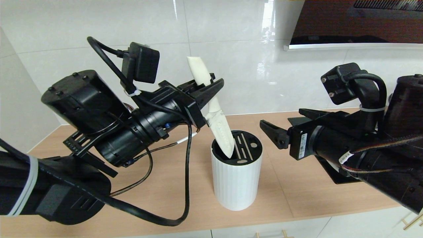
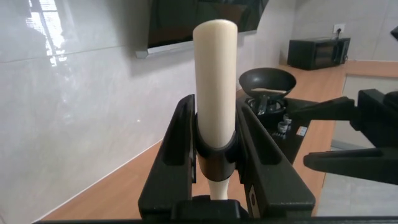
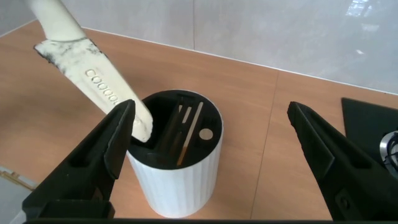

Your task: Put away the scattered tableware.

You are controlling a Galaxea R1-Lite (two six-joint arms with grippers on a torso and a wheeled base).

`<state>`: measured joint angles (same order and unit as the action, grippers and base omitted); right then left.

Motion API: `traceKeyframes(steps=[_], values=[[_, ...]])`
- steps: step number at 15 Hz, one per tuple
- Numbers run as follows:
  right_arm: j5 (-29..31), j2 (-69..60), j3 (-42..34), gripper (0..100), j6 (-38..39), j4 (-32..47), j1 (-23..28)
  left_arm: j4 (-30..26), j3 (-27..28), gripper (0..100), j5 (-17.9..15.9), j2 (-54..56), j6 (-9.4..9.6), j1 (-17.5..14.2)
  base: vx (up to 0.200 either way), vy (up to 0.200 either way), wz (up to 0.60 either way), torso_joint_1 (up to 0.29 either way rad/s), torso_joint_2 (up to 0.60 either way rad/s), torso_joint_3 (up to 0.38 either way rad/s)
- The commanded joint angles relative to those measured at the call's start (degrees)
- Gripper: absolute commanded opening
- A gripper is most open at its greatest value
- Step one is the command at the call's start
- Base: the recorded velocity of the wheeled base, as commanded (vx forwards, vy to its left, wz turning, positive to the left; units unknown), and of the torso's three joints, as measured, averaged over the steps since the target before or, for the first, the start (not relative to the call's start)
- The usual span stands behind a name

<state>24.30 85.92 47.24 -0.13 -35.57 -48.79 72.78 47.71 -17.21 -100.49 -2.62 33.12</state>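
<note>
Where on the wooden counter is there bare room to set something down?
Bare wood lies on the light wooden counter left of the white ribbed knife holder, and between it and the black cooktop. Crowded above the holder: left hand holding cream knife, open right hand.

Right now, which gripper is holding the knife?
The left gripper, shut on the handle of the white knife, blade tip in the knife holder. The right gripper is open and empty beside it.
</note>
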Motion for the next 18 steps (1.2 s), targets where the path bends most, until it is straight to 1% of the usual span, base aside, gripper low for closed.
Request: traceKeyframes(steps=[1,5,6,14,18], values=[[-0.04,0.48,-0.13,100,-0.04,-0.02,0.01,0.00,0.10,0,-0.01,-1.29,0.07,-0.07,0.000,0.000,0.00,0.000,0.00,0.000],[-0.04,1.00,-0.13,100,-0.04,-0.02,0.01,0.00,0.01,0,-0.01,-2.87,0.25,-0.07,0.000,0.000,0.00,0.000,0.00,0.000],[-0.04,1.09,-0.13,100,-0.04,-0.02,0.01,0.00,0.01,0,-0.01,-4.28,0.60,0.01,0.000,0.000,0.00,0.000,0.00,0.000],[0.05,1.27,-0.22,100,-0.04,-0.02,0.01,1.14,0.27,0,0.07,-9.99,0.60,0.28,0.000,0.000,0.00,0.000,0.00,0.000],[0.05,1.27,-0.22,100,-0.04,-0.02,-0.08,2.28,0.36,0,0.34,-12.36,0.60,0.98,0.000,0.000,0.00,0.000,0.00,0.000]])
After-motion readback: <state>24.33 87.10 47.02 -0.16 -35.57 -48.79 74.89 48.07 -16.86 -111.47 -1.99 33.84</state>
